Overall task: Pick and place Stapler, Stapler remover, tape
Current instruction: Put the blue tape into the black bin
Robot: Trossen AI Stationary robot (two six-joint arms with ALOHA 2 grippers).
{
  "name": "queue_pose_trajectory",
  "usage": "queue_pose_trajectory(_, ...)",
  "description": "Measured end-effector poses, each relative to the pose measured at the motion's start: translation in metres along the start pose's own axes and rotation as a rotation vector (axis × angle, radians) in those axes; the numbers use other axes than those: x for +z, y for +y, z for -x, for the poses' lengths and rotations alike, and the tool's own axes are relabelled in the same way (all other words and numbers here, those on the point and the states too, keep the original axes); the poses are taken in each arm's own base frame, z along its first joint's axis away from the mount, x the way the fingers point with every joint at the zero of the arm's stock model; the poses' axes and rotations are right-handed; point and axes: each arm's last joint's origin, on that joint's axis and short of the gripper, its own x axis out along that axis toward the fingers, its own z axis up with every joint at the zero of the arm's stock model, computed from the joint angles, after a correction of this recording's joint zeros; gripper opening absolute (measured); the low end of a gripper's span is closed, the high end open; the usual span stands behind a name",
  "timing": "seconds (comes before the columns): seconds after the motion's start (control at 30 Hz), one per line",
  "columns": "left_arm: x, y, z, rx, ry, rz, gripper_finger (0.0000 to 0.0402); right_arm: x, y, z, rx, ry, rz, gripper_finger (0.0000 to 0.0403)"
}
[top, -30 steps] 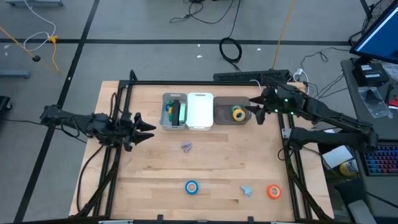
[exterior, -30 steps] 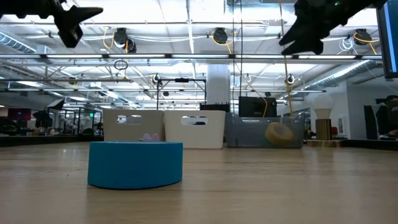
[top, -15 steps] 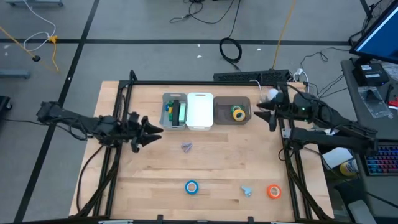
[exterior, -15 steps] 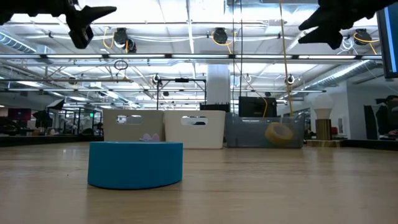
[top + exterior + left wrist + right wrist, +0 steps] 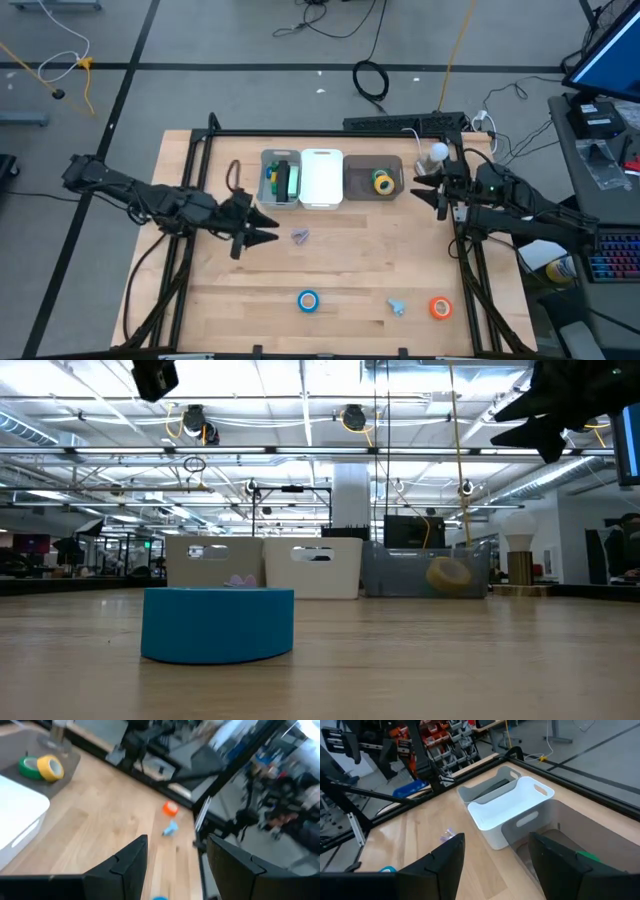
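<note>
both grippers hang empty with jaws parted, the left gripper [image 5: 262, 227] near the stapler remover [image 5: 300, 236], likely its next pick, the right gripper [image 5: 428, 189] beside the grey bin [image 5: 361, 193] holding yellow tape [image 5: 383, 182], blue tape [image 5: 308, 301] and orange tape [image 5: 440, 308] unsorted

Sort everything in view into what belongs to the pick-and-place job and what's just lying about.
Job: blue tape roll; orange tape roll; yellow tape roll and green tape roll in the dark grey bin; small purple item and small light-blue item, probably staple removers; white bin; light grey bin.
Lying about: coiled black cable on the floor; keyboard.
</note>
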Motion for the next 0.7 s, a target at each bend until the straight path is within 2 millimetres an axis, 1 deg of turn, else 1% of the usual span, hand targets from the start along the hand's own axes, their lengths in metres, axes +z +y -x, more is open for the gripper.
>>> queue_pose_trajectory(0.1,0.007,-0.013,-0.009,0.031,0.074,-0.011,0.0202,-0.004,0.0,0.003,0.031,-0.007,-0.005,0.0213)
queue_pose_trajectory(0.3,0.012,-0.034,-0.031,0.084,0.203,-0.026,0.0202,-0.01,-0.001,0.01,0.089,-0.02,-0.003,0.0211)
queue_pose_trajectory(0.5,0.001,-0.044,-0.056,0.179,0.35,0.005,0.0202,-0.018,-0.003,0.015,0.101,-0.055,-0.023,0.0212)
queue_pose_trajectory(0.7,-0.019,-0.045,-0.084,0.25,0.464,0.034,0.0202,-0.027,-0.007,0.013,0.109,-0.068,-0.048,0.0212)
